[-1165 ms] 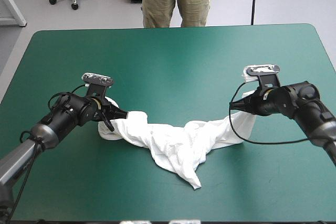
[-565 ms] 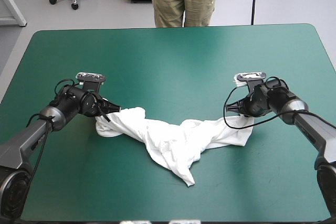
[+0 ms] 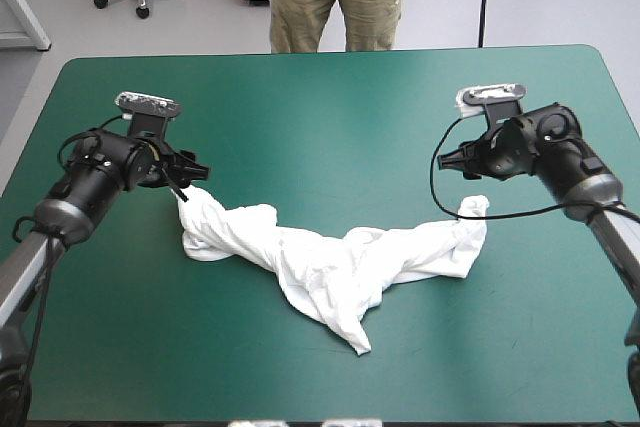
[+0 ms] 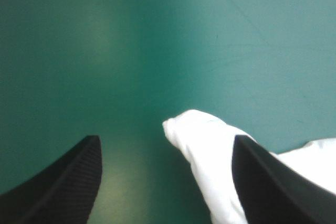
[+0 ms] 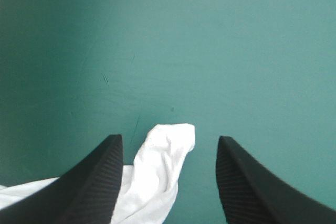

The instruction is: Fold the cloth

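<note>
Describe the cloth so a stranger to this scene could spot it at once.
Start with the teal-green table; on its near half, between the left hand and the right hand, lies the T-shirt. It is a crumpled band stretched from one hand toward the other, one point trailing toward the near edge. It is the only white, soft thing on the cover.

T-shirt [image 3: 320, 272] obstructs the table's [image 3: 330, 107] near middle, running left to right. Far half and the strip along the near edge stand passable.

T-shirt [image 4: 207, 148] cut off, partly behind left tool [image 4: 166, 139]
</note>
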You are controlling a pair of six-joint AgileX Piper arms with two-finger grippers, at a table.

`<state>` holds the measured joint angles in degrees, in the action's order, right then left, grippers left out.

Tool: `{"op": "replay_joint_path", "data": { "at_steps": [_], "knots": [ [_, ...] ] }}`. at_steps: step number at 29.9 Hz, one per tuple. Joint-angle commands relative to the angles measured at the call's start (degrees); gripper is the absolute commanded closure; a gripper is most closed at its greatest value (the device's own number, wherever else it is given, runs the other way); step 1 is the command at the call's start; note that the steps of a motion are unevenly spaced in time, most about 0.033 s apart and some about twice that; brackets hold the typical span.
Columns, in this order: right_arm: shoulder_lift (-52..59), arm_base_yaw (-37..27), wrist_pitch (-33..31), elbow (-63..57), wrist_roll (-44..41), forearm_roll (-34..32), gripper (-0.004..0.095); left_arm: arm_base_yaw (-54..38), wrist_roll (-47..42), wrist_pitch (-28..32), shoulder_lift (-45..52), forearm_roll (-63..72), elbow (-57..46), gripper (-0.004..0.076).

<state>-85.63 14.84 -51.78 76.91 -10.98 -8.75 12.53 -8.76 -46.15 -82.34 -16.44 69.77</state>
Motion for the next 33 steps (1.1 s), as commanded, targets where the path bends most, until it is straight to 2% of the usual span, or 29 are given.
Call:
{"op": "replay_joint_path", "data": {
  "at_steps": [1,7,10,16,21,33],
  "knots": [
    [7.3,0.0,-2.5,4.2,0.5,-0.9,0.0395,0.0,1.5,-4.2,7.2,-0.9,3.8,0.0214],
    [14.6,0.0,-6.7,4.3,0.7,-1.3,0.0396,0.0,2.5,-15.3,14.9,0.2,4.4,0.0214],
    [16.2,0.0,-6.8,4.3,0.7,-1.3,0.0399,0.0,2.8,-17.4,15.7,2.6,3.4,0.0214],
    [16.4,0.0,-8.5,4.3,0.7,-1.3,0.0399,0.0,3.3,-16.5,15.0,9.8,-3.4,0.0214],
    [16.4,0.0,-8.6,4.3,0.7,-1.3,0.0399,0.0,3.0,-10.0,13.5,9.6,-9.6,0.0214],
    [16.3,0.0,-8.4,4.3,0.7,-1.6,0.0399,0.0,4.3,-5.8,-0.4,9.8,-10.3,0.0214]
  ]
}}
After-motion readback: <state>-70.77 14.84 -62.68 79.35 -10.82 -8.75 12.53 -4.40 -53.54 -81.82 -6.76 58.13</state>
